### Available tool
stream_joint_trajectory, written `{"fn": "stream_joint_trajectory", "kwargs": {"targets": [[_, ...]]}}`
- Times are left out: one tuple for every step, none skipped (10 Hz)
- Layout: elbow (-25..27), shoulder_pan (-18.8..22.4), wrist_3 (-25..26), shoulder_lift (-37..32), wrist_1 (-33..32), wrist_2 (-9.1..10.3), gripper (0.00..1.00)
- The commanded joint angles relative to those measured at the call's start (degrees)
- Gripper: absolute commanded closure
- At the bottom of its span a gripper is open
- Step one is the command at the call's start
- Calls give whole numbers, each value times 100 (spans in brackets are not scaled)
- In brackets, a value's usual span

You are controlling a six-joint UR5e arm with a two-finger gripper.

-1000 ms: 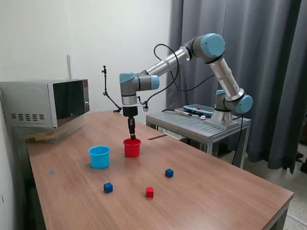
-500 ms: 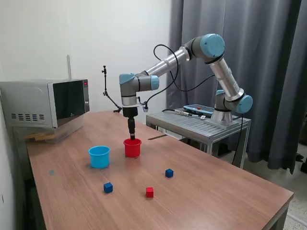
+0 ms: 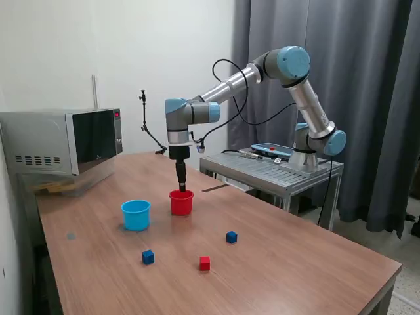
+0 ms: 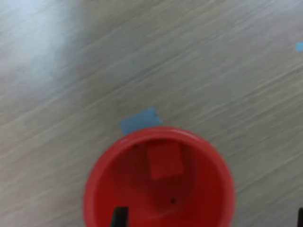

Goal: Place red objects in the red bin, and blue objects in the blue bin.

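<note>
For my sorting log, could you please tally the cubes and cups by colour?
Red cubes: 2, one on the table, one in the red cup
Blue cubes: 2
Red cups: 1
Light blue cups: 1
Total: 6

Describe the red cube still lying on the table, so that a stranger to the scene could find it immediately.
On the wooden table, look at the near side, in front of the red cup and the light blue cup. Three small cubes lie there. The red cube lies nearest the camera, between the two dark blue cubes, and is the only red one.

White wall (image 3: 131,46), grey curtain (image 3: 367,79), wooden table (image 3: 275,262) with a microwave (image 3: 62,141), metal side stand (image 3: 275,170)
</note>
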Motion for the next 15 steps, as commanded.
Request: {"fn": "stream_joint_trajectory", "kwargs": {"targets": [[-91, 282, 0, -10, -20, 10, 0], [-143, 475, 0, -10, -29, 10, 0], [-170, 581, 8, -10, -29, 10, 0], [-257, 696, 0, -18, -20, 10, 0], [-293, 792, 0, -71, -20, 10, 0], [-311, 846, 0, -141, -11, 10, 0], [-311, 881, 0, -220, 15, 10, 0], [-294, 890, 0, -334, 41, 10, 0], [-276, 899, 43, -544, 50, 10, 0], [-319, 899, 44, -659, 59, 10, 0], [-398, 925, -8, -712, 76, 10, 0], [-590, 1082, -26, -721, 329, 1, 0], [-853, 1136, -18, -722, 897, -8, 0], [-1082, 1197, -96, -722, 1286, -8, 0], [-1215, 1302, -227, -722, 1342, -8, 0]]}}
